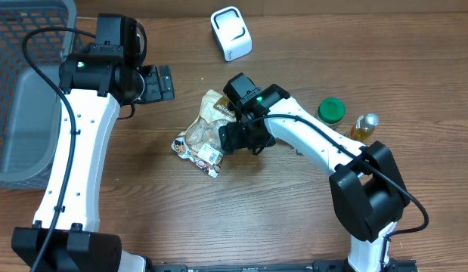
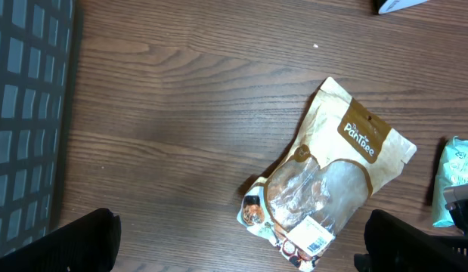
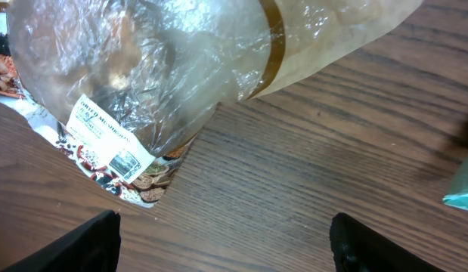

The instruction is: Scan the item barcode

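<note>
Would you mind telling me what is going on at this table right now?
One of two robot arms is working on a snack bag lying flat in the middle of the wooden table. The right pincer hovers open at the bag's edge, gripping nothing, and the bag's printed label faces up. The left pincer is open too, between the grey basket and the bag, holding nothing. A white device, possibly the scanner, stands at the far edge, untouched.

Glossy plastic pouch (image 2: 330, 175), seemingly wooden table (image 2: 173, 113)
</note>
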`<state>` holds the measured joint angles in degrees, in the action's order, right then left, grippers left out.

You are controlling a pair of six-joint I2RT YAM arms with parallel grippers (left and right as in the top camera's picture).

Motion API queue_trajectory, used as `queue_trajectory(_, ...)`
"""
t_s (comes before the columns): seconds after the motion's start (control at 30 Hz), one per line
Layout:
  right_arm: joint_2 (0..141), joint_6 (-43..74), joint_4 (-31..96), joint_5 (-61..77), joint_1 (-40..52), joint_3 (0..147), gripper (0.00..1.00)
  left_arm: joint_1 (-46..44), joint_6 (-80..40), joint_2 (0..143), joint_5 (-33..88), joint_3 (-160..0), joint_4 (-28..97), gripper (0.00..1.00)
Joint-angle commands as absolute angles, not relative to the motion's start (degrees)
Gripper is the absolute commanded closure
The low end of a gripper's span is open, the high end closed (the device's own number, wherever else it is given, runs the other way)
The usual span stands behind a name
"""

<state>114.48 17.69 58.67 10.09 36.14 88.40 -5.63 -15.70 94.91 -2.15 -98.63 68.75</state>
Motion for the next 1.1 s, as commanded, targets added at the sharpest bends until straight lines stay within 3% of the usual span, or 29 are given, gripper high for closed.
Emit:
queue_trajectory(0.0, 113.2, 17.1, 58.5, 7.7, 35.9, 89.3, 0.14, -6.0, -15.2, 95.4, -1.9, -98.6, 68.7, 0.0)
queue_trajectory(0.4, 113.2, 17.1, 55.5, 6.0, 35.9, 89.3, 0.09, -6.0, -15.2, 95.4, -1.9, -98.6, 68.7, 0.01)
queue_trajectory(1.07, 113.2, 17.1, 53.3, 6.0, 35.9, 89.3, 0.09, -6.0, -15.2, 95.4, -1.9, -98.6, 68.7, 0.0)
